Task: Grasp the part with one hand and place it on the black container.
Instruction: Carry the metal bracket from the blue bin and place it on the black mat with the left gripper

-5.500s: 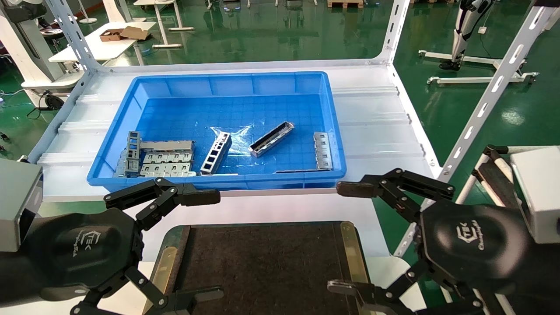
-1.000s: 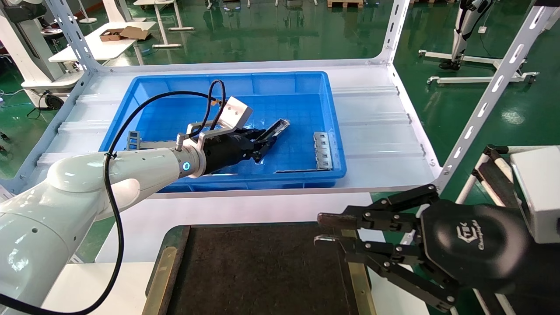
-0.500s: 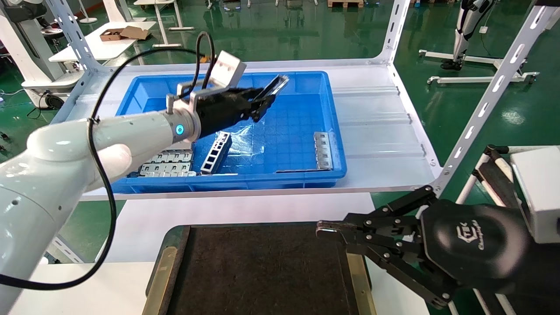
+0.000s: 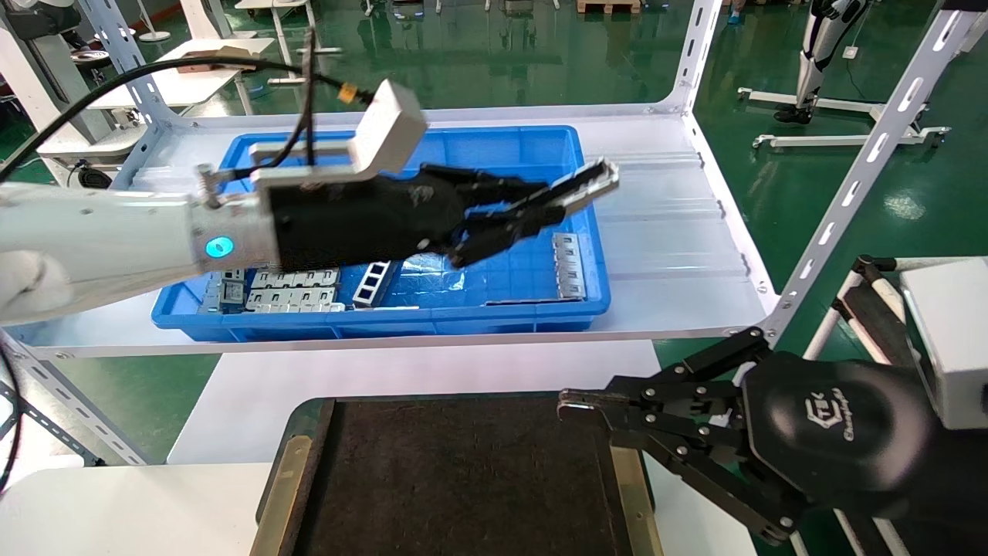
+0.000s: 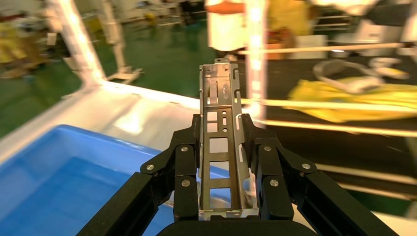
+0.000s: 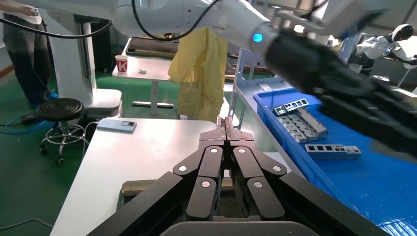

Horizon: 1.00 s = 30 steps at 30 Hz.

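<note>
2 fingers of the left gripper (image 4: pixel 532 212) pinch the part (image 4: pixel 583 184) above the blue bin (image 4: pixel 494 147).

A white logo is printed on the black housing of the right tool (image 4: pixel 587 408), near and right in the head view: an angular emblem with letters that look like "TEK", and under it a line of slanted script too small to read for certain. In the right wrist view, a red cup (image 6: pixel 121 63) on a far tabletop (image 6: pixel 147 69) bears a white "K".
</note>
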### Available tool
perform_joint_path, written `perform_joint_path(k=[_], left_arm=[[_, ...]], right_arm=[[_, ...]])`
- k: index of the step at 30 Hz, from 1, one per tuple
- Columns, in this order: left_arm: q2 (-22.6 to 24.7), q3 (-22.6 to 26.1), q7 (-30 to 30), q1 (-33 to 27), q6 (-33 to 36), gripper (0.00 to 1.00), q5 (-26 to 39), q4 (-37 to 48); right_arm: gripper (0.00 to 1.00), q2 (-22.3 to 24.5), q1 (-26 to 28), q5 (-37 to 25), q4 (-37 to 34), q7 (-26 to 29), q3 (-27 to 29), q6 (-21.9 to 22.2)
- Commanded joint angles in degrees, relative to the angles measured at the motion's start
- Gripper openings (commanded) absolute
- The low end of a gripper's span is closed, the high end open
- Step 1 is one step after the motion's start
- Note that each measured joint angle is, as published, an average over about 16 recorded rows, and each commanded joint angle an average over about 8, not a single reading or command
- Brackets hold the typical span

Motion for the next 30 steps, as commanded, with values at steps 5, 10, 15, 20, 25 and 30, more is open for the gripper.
perform_joint_path(k=[5,10,15,20,25,30], left_arm=[[-6.92,-0.22,-3.68,3.97,3.65,0.00,-1.51,-11.25],[-13.03,-0.74,-8.03,9.69,-0.40,0.00,-2.71,-23.06],[-18.65,-0.87,-12.11,16.09,-6.88,0.00,-3.11,-33.14],[-22.71,0.04,-15.40,22.33,-11.84,0.00,-3.05,-39.48],[-24.17,1.65,-17.67,28.35,-15.92,0.00,-3.04,-42.39],[-23.70,3.28,-19.54,33.98,-21.66,0.00,-2.73,-42.80]], right_arm=[[0.00,0.00,0.00,0.00,0.00,0.00,0.00,0.00],[0.00,0.00,0.00,0.01,0.00,0.00,-0.01,0.00],[0.00,0.00,0.00,0.01,0.00,-0.01,-0.01,0.00],[0.00,0.01,0.00,0.01,0.00,-0.01,-0.02,0.01],[0.00,0.01,0.01,0.01,0.00,-0.01,-0.02,0.01],[0.00,0.01,0.01,0.02,0.00,-0.01,-0.02,0.01]])
